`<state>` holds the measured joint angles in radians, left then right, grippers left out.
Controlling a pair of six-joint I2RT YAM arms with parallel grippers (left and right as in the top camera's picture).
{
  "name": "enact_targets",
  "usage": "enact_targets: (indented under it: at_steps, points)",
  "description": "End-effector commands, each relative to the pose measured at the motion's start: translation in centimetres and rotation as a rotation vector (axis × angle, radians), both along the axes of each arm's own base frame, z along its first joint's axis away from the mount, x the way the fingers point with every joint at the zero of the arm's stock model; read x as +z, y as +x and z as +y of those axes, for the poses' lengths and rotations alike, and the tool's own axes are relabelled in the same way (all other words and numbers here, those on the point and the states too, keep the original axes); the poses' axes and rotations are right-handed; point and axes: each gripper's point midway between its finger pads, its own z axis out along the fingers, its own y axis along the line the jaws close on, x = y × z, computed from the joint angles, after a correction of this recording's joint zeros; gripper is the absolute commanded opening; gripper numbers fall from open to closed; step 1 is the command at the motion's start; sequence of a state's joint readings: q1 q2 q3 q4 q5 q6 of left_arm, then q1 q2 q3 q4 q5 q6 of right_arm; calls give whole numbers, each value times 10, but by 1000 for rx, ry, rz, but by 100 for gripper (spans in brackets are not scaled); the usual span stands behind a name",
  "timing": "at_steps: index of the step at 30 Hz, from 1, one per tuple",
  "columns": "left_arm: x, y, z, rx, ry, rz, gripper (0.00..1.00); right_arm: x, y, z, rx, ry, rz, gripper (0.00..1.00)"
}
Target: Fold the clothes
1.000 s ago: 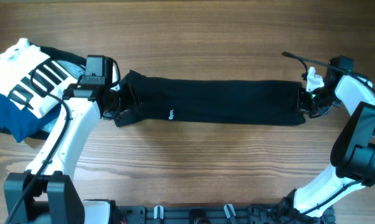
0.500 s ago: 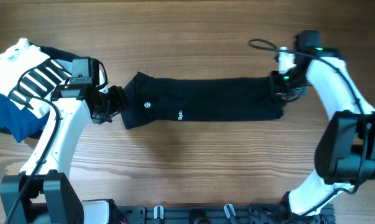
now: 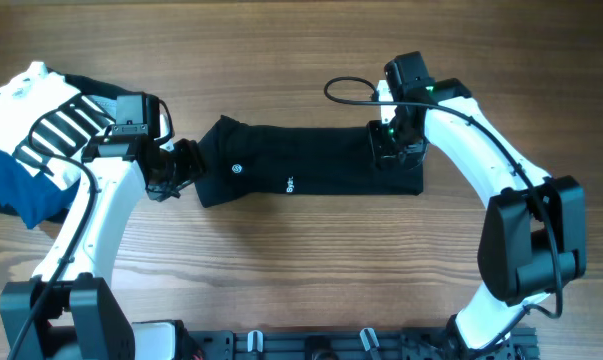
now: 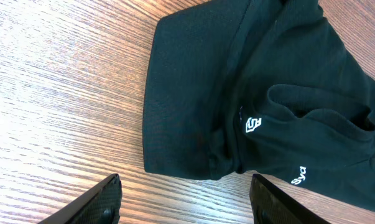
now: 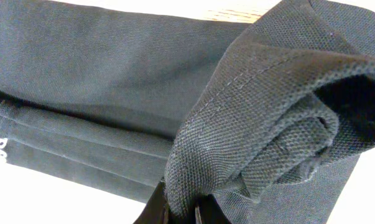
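The clothes [image 3: 311,172], a black T-shirt folded into a long strip, lie across the middle of the table with a small white logo [image 3: 237,169] near the left end. My right gripper [image 3: 393,150] is shut on the strip's right end, which is lifted and doubled back over the rest; in the right wrist view a bunched hem [image 5: 262,137] sits pinched in the jaws [image 5: 182,208]. My left gripper [image 3: 176,168] stands open just left of the strip's left end [image 4: 187,106], over bare wood, holding nothing. Its two fingers [image 4: 100,202] are wide apart.
A white garment with black stripes [image 3: 56,125] lies on folded blue cloth [image 3: 21,185] at the far left edge, behind my left arm. A black cable [image 3: 346,90] loops above my right wrist.
My right gripper has carried the shirt's right end leftward, shortening the strip. My left gripper drew back a little, then held still.
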<state>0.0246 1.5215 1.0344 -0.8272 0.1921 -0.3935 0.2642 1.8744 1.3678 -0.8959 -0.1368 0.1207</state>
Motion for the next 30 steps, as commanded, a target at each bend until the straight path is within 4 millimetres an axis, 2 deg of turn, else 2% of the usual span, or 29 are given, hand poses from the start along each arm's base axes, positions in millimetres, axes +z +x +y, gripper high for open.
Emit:
enact_targets:
  at_steps: [1,11,16,21,22,23,24,25,30]
  points:
    - [4,3,1,-19,5,-15,66,-3,3,6,-6,1,1,4]
    - [4,3,1,-19,5,-15,66,-2,2,10,7,23,4,4]
    - [4,3,1,-19,5,-15,66,-1,-5,25,76,74,17,4]
    - [4,3,1,-19,5,-15,66,0,-5,29,94,74,11,5]
    - [4,3,1,-19,5,-15,66,0,-5,29,93,74,11,9]
    - [4,3,1,-19,5,-16,66,0,-5,29,93,74,10,23]
    - [4,3,1,-19,5,-15,66,0,-5,29,94,74,10,44]
    - [4,3,1,-19,5,-15,66,0,-4,29,94,74,7,55]
    - [4,3,1,-19,5,-15,66,-1,5,23,43,39,-23,57]
